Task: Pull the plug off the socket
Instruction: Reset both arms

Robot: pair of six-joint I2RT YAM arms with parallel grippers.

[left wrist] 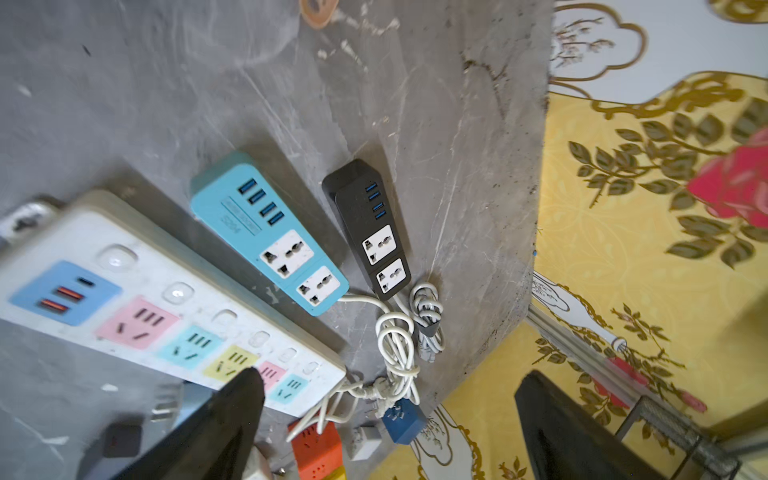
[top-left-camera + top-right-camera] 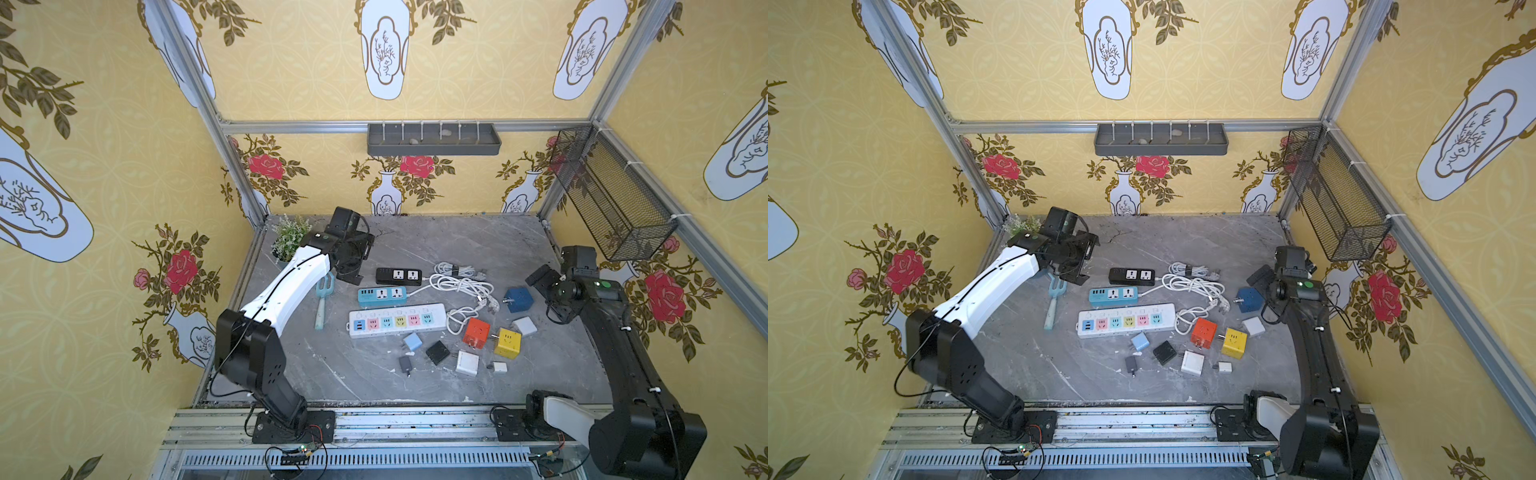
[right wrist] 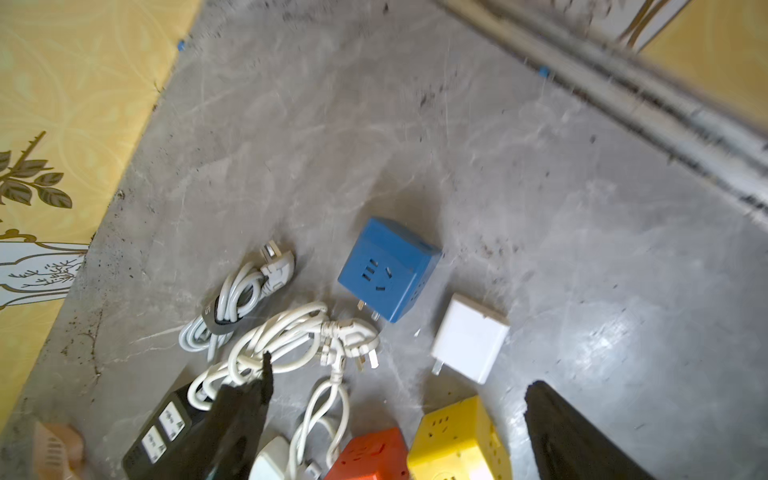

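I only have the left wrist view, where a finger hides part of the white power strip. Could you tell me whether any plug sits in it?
Observer: No. In both top views every coloured socket on the white power strip is empty.
Operator: Thank you. Where is the right gripper?
Observer: The right gripper hangs open and empty above the table, near the blue cube adapter.
Operator: Is anything lying near my arm?
Observer: A teal garden fork lies flat beside that strip's USB end, without touching it.
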